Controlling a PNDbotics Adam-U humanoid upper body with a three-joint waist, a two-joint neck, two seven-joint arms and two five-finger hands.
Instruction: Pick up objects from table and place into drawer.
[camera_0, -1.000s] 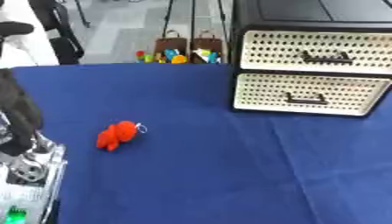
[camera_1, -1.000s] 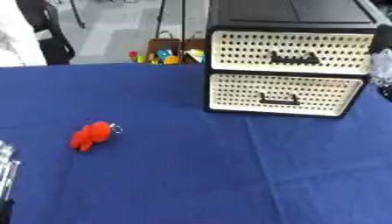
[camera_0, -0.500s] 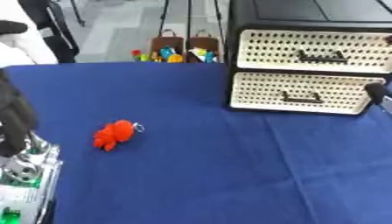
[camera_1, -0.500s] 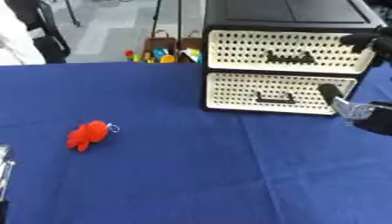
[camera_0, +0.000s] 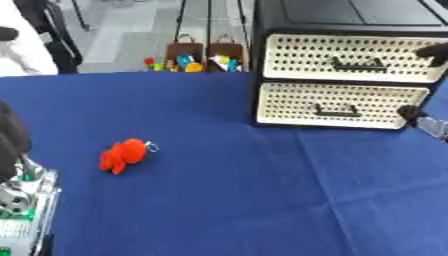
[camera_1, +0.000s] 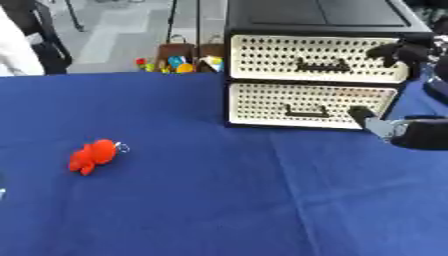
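Note:
A small red plush toy (camera_0: 123, 155) with a metal ring lies on the blue tablecloth (camera_0: 227, 200), left of the middle. At the back right stands a black drawer unit (camera_1: 315, 70) with two cream perforated drawers, both closed: the upper drawer (camera_1: 315, 59) and the lower drawer (camera_1: 302, 105). My right hand (camera_1: 418, 134) comes in from the right edge, open, its fingers spread in front of the drawers' right end, thumb low by the lower drawer. My left hand (camera_0: 10, 145) shows at the lower left edge, fingers up, holding nothing, well left of the toy.
Beyond the table's far edge are brown bags with colourful small items (camera_0: 192, 59) on the floor. A person in white (camera_0: 22, 47) stands at the far left. My left arm's silver joint (camera_0: 22, 205) fills the lower left corner.
My right hand has come in from the right edge and now hangs in front of the drawers' right end. The toy has not moved; the view has shifted slightly.

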